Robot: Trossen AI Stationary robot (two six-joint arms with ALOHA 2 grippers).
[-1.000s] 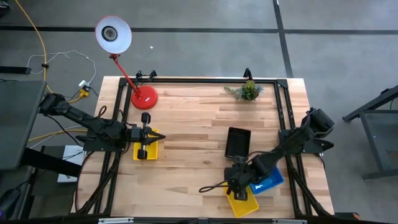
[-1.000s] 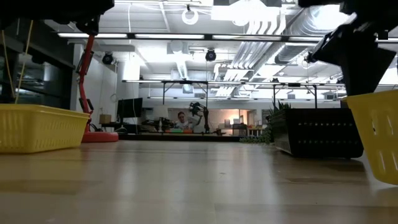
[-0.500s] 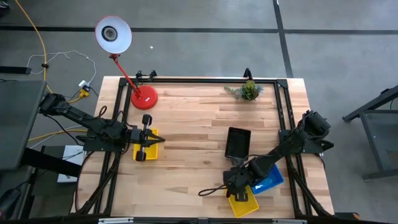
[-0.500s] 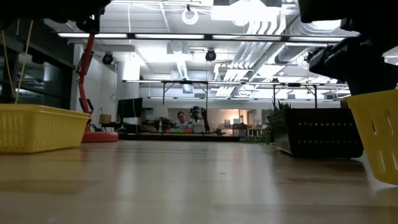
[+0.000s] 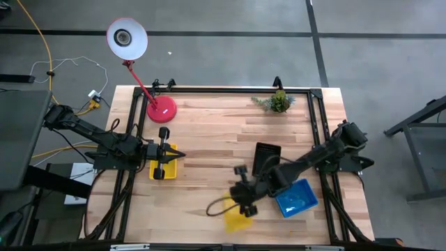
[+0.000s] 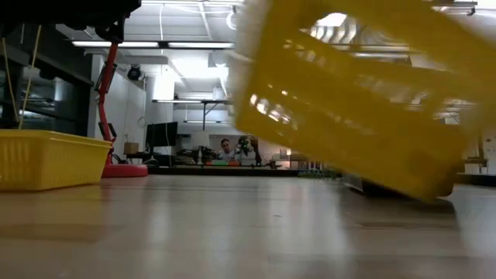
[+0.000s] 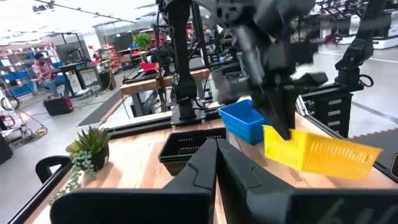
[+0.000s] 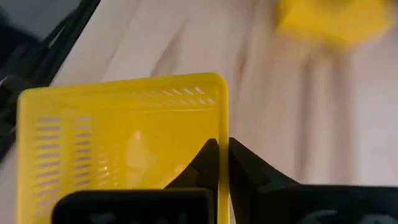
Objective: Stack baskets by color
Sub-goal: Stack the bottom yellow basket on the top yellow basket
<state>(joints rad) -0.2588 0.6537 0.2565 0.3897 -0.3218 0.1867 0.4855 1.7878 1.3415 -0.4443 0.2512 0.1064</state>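
On the wooden table (image 5: 209, 139), the right gripper (image 5: 240, 202) at lower centre pinches the rim of a yellow basket (image 5: 237, 220), lifted off the surface, with blue (image 5: 296, 197) and black baskets (image 5: 265, 159) just right. At left, the left gripper (image 5: 162, 160), fingers pressed together, hovers over another yellow basket (image 5: 171, 167).

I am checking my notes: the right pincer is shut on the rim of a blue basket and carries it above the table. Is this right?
Not quite. The right pincer is shut on the rim of a yellow basket, not a blue one, as the right wrist view shows. The blue basket lies on the table. The rest holds: the basket is carried above the table.
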